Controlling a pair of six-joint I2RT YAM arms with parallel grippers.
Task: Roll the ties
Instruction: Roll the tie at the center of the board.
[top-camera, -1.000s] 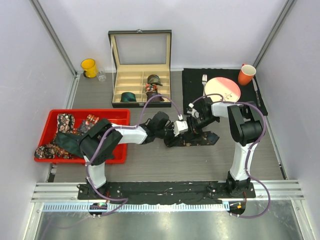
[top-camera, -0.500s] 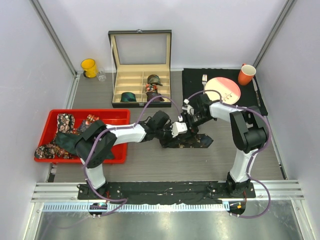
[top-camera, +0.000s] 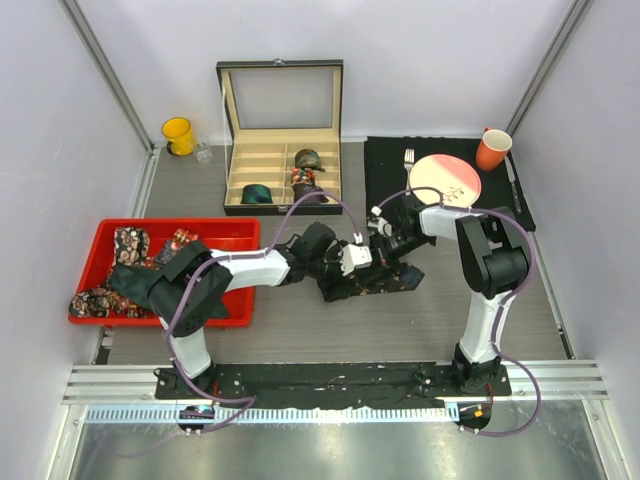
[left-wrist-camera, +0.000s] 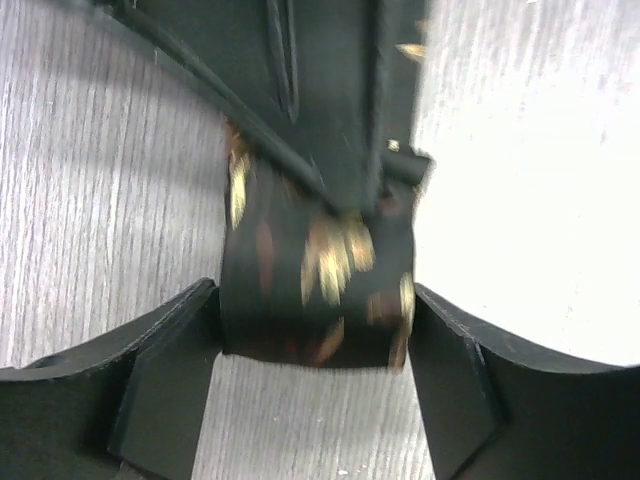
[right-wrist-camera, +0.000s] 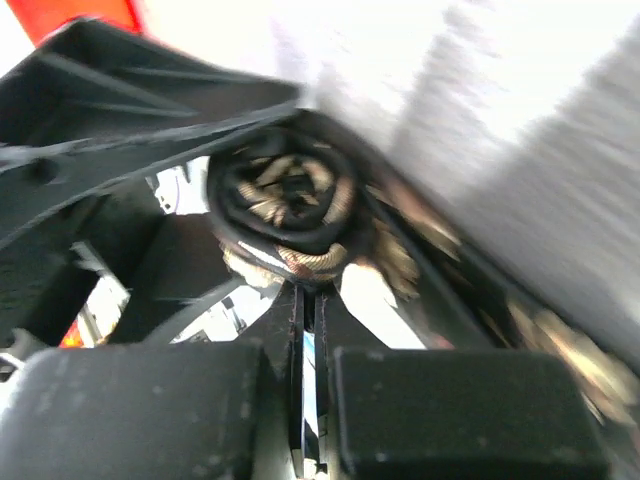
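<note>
A dark floral tie (top-camera: 388, 282) lies on the table's middle, one end wound into a small coil. My left gripper (top-camera: 346, 264) holds that coil (left-wrist-camera: 312, 250) across its width, a finger (left-wrist-camera: 165, 385) pressed on each side. My right gripper (top-camera: 384, 244) comes from the right, its fingers nearly together on the coil's edge. The right wrist view shows the coil (right-wrist-camera: 285, 200) end-on, just above that gripper (right-wrist-camera: 312, 292). The tie's flat tail runs right along the table. More ties lie in the red tray (top-camera: 180, 224): floral ones (top-camera: 130, 245) and a dark green one (top-camera: 140, 285).
An open case (top-camera: 280, 110) at the back holds rolled ties (top-camera: 308, 158) in its compartments. A yellow cup (top-camera: 178, 135) stands at the back left. A black mat (top-camera: 390, 165) at the back right carries a pink plate (top-camera: 445, 178), fork (top-camera: 408, 158) and orange cup (top-camera: 493, 150).
The tie's flat tail has been drawn in to the left and looks shorter. My right gripper has risen slightly. The left gripper has stayed on the coil.
</note>
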